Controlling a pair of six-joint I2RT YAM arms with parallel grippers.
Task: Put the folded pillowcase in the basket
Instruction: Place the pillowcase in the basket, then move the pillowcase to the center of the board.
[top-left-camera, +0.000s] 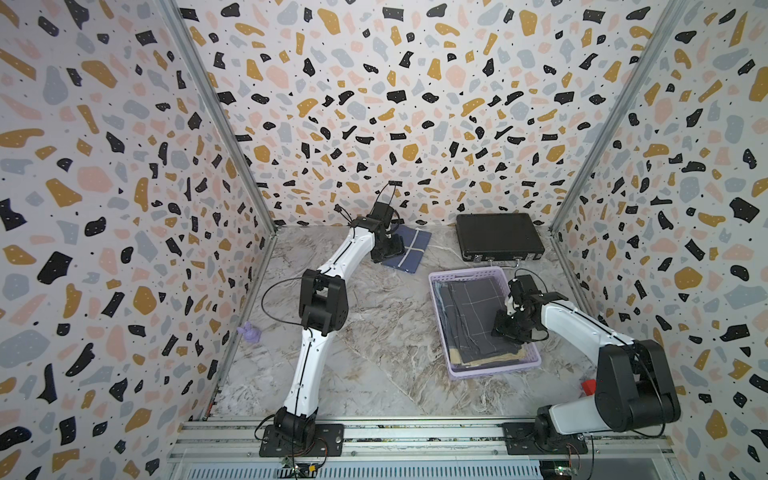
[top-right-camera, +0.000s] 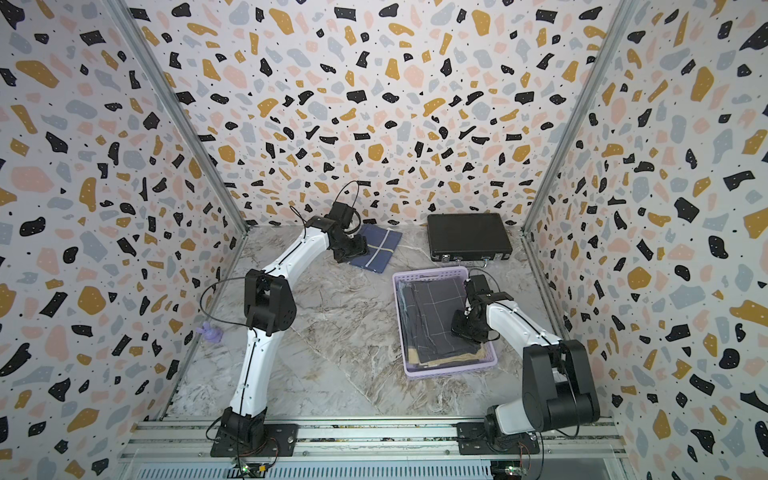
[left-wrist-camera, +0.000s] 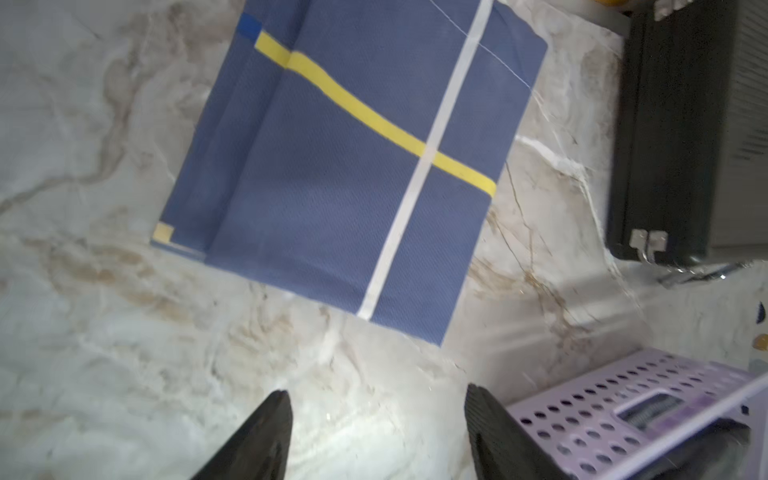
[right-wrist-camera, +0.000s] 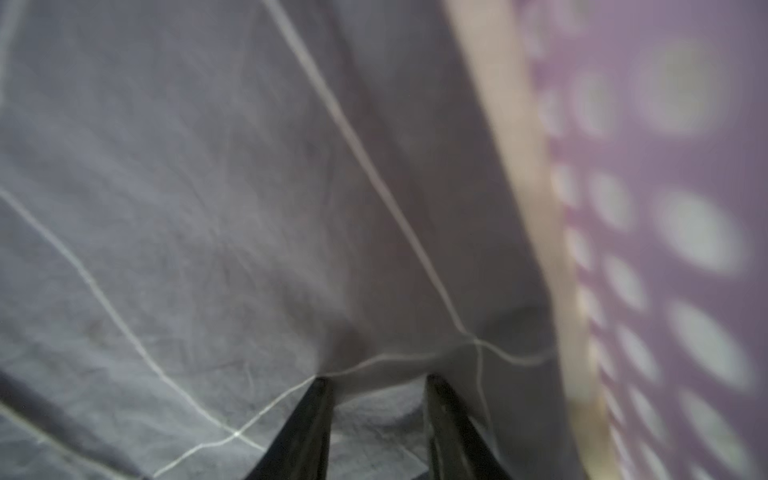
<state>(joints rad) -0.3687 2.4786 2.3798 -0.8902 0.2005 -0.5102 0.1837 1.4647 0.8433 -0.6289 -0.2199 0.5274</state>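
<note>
Lavender basket (top-left-camera: 467, 275) near the right arm, with a grey pillowcase (top-left-camera: 469, 316) of thin white checks lying flat inside it over a tan cloth (top-left-camera: 459, 356). Judged from this, that piece is delivered. A second folded piece, the blue pillowcase (left-wrist-camera: 353, 166) with one yellow and one white stripe, lies outside the basket on the marble table (top-left-camera: 374, 332), at the far side, beside the black case (top-left-camera: 498, 237); if it also belongs in the basket, its pick-up and carry are left to do.

Left gripper (left-wrist-camera: 374, 395): jaws spread wide and empty, over bare table just beside the blue pillowcase's near edge.

Right gripper (right-wrist-camera: 376, 380): down inside the basket, jaws partly apart, tips resting on the grey pillowcase with a small pucker of cloth between them. The gap looks too wide to clamp such thin fabric.
</note>
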